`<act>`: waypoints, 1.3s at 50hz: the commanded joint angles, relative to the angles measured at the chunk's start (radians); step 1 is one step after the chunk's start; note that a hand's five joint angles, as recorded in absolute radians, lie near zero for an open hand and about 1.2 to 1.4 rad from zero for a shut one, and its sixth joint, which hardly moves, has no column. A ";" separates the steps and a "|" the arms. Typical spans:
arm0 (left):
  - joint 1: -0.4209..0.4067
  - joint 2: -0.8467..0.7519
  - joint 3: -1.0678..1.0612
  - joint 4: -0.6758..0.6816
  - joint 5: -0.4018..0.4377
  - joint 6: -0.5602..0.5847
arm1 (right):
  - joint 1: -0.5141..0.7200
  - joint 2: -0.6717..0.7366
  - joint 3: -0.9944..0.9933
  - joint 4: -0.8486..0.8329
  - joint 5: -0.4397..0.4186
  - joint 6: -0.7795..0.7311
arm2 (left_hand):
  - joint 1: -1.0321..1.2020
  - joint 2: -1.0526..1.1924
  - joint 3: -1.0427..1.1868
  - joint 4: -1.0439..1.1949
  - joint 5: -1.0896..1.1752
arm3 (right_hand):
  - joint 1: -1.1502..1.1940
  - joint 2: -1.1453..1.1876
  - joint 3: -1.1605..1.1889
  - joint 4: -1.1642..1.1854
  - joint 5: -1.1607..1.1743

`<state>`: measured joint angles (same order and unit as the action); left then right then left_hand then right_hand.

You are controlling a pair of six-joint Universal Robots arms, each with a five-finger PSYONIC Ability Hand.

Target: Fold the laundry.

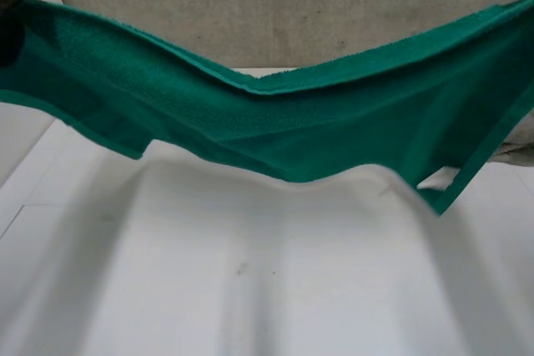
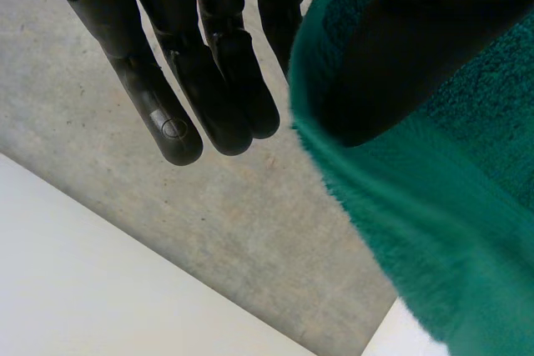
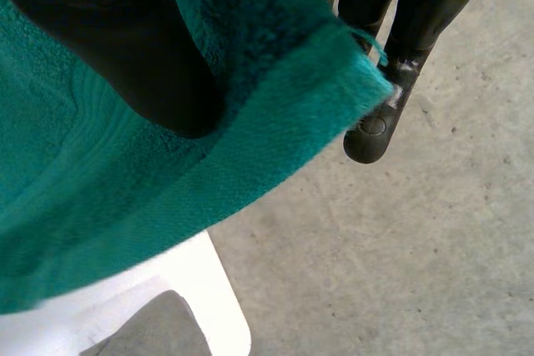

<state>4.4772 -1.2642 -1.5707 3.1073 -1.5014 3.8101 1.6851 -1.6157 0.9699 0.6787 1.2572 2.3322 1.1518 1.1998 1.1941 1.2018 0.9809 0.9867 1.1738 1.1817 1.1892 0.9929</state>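
The left hand [image 2: 209, 81] is pinched shut on one end of the towel [image 1: 275, 131], and the right hand [image 3: 125, 56] on a corner at the other end. The towel is held up over the white table [image 1: 250, 281], sagging in the middle. Next, it should likely be laid down flat and folded over. A grey floor [image 1: 250, 14] is seen behind.

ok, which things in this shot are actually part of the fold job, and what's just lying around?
Job:
- green towel, held up over the white table
- left hand and right hand, each pinching one end of it

Lying about:
- grey item on the table, too little showing to name
- concrete floor behind
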 commanded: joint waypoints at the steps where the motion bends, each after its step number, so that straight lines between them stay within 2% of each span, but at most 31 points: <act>1: -0.003 -0.196 0.023 -0.012 0.018 0.006 | 0.014 0.183 0.024 -0.004 0.011 -0.001 | 0.244 0.196 0.202 0.194 0.241 | 0.410 0.222 0.215 0.207 0.229; 6: -0.004 -0.389 0.060 -0.007 0.021 0.014 | 0.059 0.316 0.017 -0.008 0.031 0.003 | 0.244 0.196 0.202 0.194 0.241 | 0.410 0.222 0.215 0.207 0.229; 12: -0.007 -0.662 0.223 0.005 0.018 0.016 | 0.108 0.511 -0.049 -0.079 0.145 0.022 | 0.244 0.196 0.202 0.194 0.241 | 0.410 0.222 0.215 0.207 0.229; 15: -0.009 -0.745 0.306 0.028 0.020 0.016 | 0.131 0.591 -0.097 -0.189 0.202 0.058 | 0.244 0.196 0.202 0.194 0.241 | 0.410 0.222 0.215 0.207 0.229; 21: -0.009 -0.894 0.541 0.223 0.010 0.031 | 0.153 0.675 -0.227 -0.441 0.235 0.148 | 0.244 0.196 0.202 0.194 0.241 | 0.410 0.222 0.215 0.207 0.229; 23: -0.010 -0.908 0.599 0.283 0.010 0.031 | 0.163 0.691 -0.290 -0.569 0.234 0.203 | 0.244 0.196 0.202 0.194 0.241 | 0.410 0.222 0.215 0.207 0.229; 29: -0.019 -0.908 0.747 0.594 -0.008 0.008 | 0.176 0.679 -0.370 -0.988 0.243 0.302 | 0.244 0.196 0.202 0.194 0.241 | 0.410 0.222 0.215 0.207 0.229; 33: -0.032 -0.876 0.741 0.755 -0.063 -0.079 | 0.179 0.645 -0.362 -1.125 0.248 0.306 | 0.244 0.196 0.202 0.194 0.241 | 0.410 0.222 0.215 0.207 0.229; 39: -0.016 -0.848 0.647 0.740 -0.080 -0.193 | 0.182 0.646 -0.333 -1.079 0.249 0.309 | 0.244 0.196 0.202 0.194 0.241 | 0.410 0.222 0.215 0.207 0.229; 49: 0.000 -0.848 0.323 0.738 -0.011 -0.201 | 0.180 0.688 -0.133 -0.970 0.212 0.296 | 0.244 0.196 0.202 0.194 0.241 | 0.410 0.222 0.215 0.207 0.229; 53: -0.007 -0.874 0.207 0.731 -0.010 -0.188 | 0.177 0.747 -0.036 -0.903 0.182 0.274 | 0.244 0.196 0.202 0.194 0.241 | 0.410 0.222 0.215 0.207 0.229; 59: -0.013 -0.929 0.052 0.722 -0.003 -0.103 | 0.169 0.803 0.065 -0.764 0.182 0.191 | 0.244 0.196 0.202 0.194 0.241 | 0.410 0.222 0.215 0.207 0.229; 65: -0.007 -0.894 -0.100 0.671 -0.008 0.060 | 0.168 0.732 0.159 -0.613 0.173 0.177 | 0.244 0.196 0.202 0.194 0.241 | 0.410 0.222 0.215 0.207 0.229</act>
<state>4.4658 -2.1809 -1.5127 3.8265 -1.5049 3.7090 1.8566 -0.8268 1.0308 -0.0946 1.4354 2.5405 1.1518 1.2004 1.1945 1.2020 0.9809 0.9921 1.1738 1.1817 1.1896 0.9928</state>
